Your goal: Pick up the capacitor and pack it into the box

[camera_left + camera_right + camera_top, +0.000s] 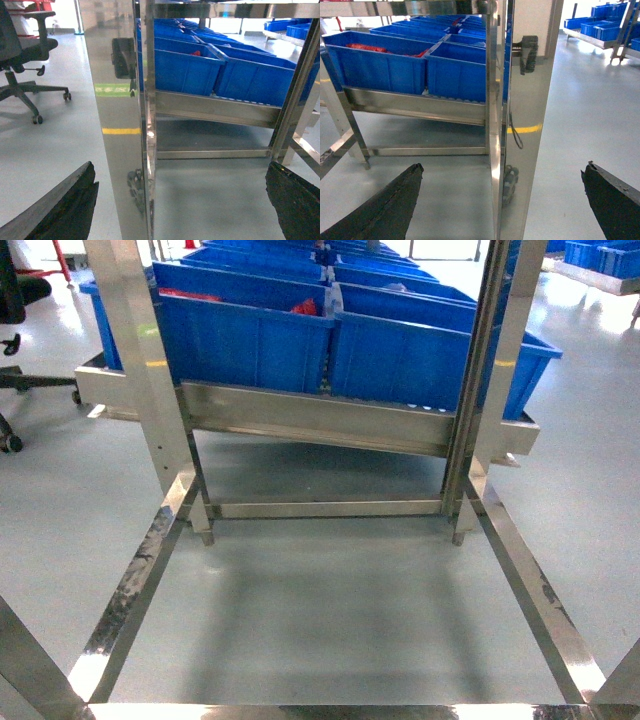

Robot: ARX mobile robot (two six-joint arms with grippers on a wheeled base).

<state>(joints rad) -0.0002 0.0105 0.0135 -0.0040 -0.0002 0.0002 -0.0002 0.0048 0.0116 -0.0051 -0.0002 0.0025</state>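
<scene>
Both your grippers gape wide on nothing, left gripper (pixel 180 200) and right gripper (pixel 502 200) each facing a steel post (pixel 122 120), blue crates (pixel 340 340) sit at 12 o'clock on the rack (pixel 320 420), and you see no box or capacitor.

Steel rack (pixel 330 425), blue crates (pixel 245 340) in rows on it

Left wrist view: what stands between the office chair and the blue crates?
A shiny steel post of the rack stands between the office chair and the blue crates, seen in the left wrist view.
</scene>
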